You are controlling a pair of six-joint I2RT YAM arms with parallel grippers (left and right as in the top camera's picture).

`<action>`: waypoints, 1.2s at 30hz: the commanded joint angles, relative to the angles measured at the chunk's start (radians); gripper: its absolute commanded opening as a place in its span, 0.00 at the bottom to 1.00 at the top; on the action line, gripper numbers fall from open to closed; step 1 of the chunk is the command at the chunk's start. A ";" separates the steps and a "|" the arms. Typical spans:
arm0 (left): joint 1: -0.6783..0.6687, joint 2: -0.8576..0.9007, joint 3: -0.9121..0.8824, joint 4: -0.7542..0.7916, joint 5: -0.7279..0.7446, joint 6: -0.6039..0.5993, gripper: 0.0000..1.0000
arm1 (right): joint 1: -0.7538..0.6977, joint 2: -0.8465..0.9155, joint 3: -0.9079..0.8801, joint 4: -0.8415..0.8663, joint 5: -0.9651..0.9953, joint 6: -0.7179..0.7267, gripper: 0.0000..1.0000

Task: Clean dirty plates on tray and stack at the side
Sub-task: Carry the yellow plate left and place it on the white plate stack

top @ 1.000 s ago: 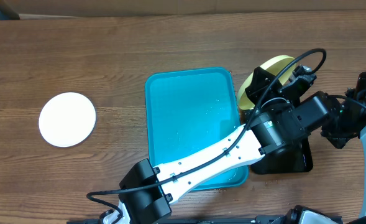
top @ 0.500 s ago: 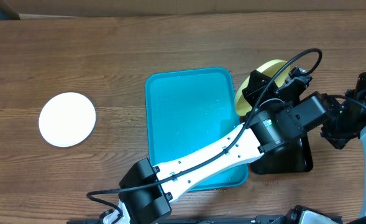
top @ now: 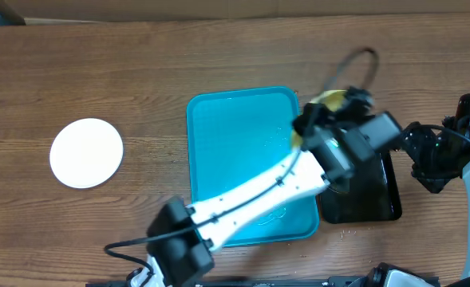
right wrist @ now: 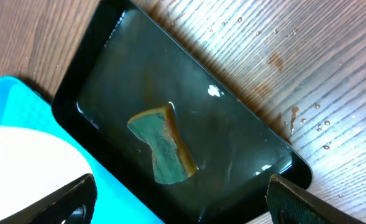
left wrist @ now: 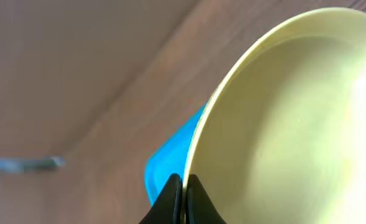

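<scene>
My left gripper (left wrist: 183, 202) is shut on the rim of the plate with the pale yellow-green rim (left wrist: 294, 124) and holds it on edge in the air over the right edge of the turquoise tray (top: 235, 143). From overhead only a sliver of that plate (top: 330, 99) shows above the blurred left arm (top: 330, 147). A white plate (top: 86, 152) lies flat on the table at the far left. My right gripper (right wrist: 179, 202) is open and empty above the black tray (right wrist: 189, 124), where a green-and-yellow sponge (right wrist: 164, 149) lies in water.
The black tray (top: 378, 199) stands right of the turquoise tray, partly under the left arm. Water drops lie on the wood (right wrist: 307, 118) beside it. The right arm (top: 450, 151) sits at the table's right edge.
My left gripper has swung left with the yellow-green-rimmed plate, from over the black tray toward the turquoise tray's right edge, and is blurred. The right arm has hardly moved.
</scene>
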 commanded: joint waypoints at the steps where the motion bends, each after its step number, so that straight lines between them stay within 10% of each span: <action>1: 0.142 -0.179 0.016 -0.080 0.233 -0.223 0.04 | -0.002 -0.005 0.013 0.001 0.005 -0.007 0.89; 13: 0.917 -0.333 0.011 -0.399 0.673 -0.222 0.04 | -0.002 -0.005 0.013 0.001 0.005 -0.007 0.89; 23: 1.530 -0.334 -0.214 -0.349 0.828 -0.167 0.04 | -0.002 -0.005 0.013 0.003 0.005 -0.007 0.89; 36: 1.758 -0.334 -0.669 0.105 0.850 -0.179 0.04 | -0.002 -0.005 0.013 0.006 0.005 -0.007 0.89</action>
